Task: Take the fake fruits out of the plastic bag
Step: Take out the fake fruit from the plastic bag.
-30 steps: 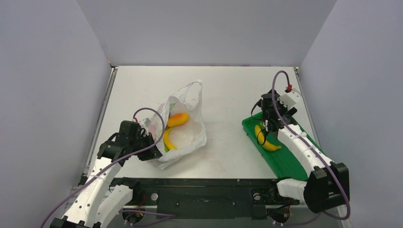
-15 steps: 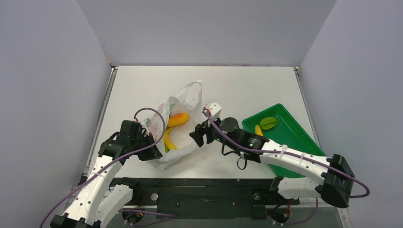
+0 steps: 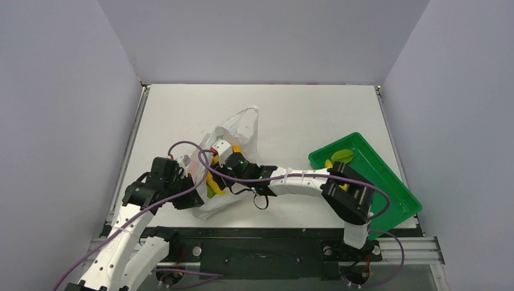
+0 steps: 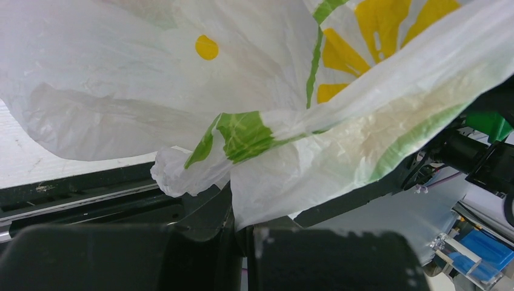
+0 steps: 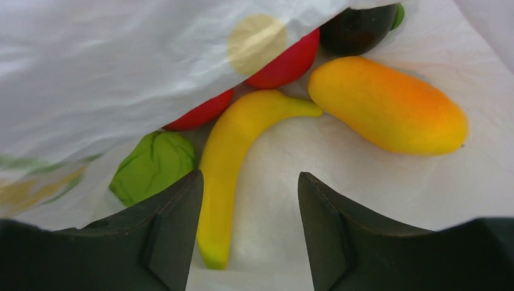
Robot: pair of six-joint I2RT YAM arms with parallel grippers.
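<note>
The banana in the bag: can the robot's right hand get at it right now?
Probably yes. The banana lies uncovered just ahead of the right hand, whose fingers stand apart; the plastic bag droops only over the red fruits beside it.

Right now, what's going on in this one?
The left gripper is shut on a fold of the plastic bag, holding it. The right gripper is inside the bag's mouth with its jaws apart, poised over a yellow banana and gripping nothing. Next to the banana lie a mango, red apples, a green fruit and a dark piece. The green tray on the right holds a starfruit, so the emptying is partly done.
</note>
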